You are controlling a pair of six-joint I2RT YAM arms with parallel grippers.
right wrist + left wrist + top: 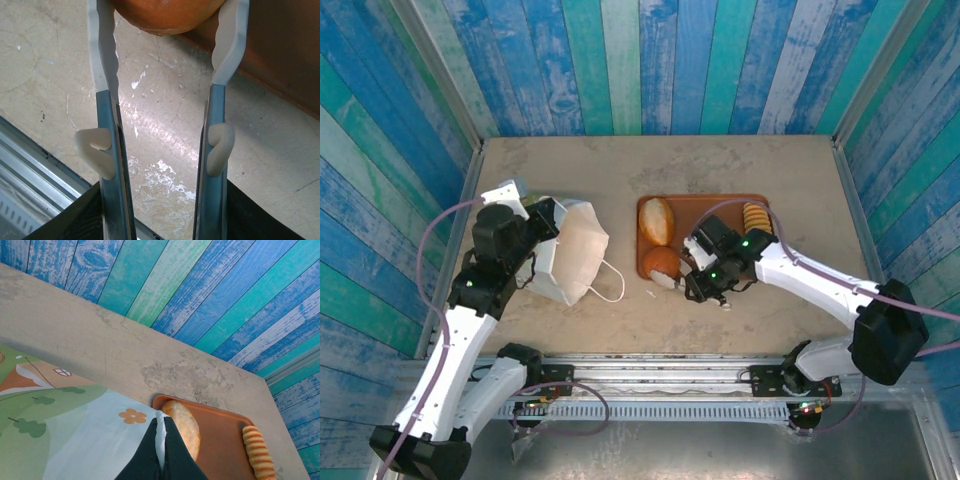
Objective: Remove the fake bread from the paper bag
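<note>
A robot test cell dressed as a set, not a home or shop. Walls (650, 60) of blue and green painted planks box in a bare beige tabletop (620, 170) on three sides, with metal posts at the corners. Two arms, left (460, 320) and right (810, 280), are bolted to an aluminium rail (660, 375) at the near edge, trailing loose cables (430, 240). The props are toys: glossy bread (658, 218) on a tray (695, 210) and a printed bag (575, 250).

Alt: beige, mottled tabletop (720, 165) w/ blue-green plank walls on 3 sides. White paper bag (578, 250) sits nr the left edge, one cord handle (611, 282) trailing on the surface. Flat brown tray (692, 215) lies approx. mid-tabletop, right of the bag, not touching it.
</note>
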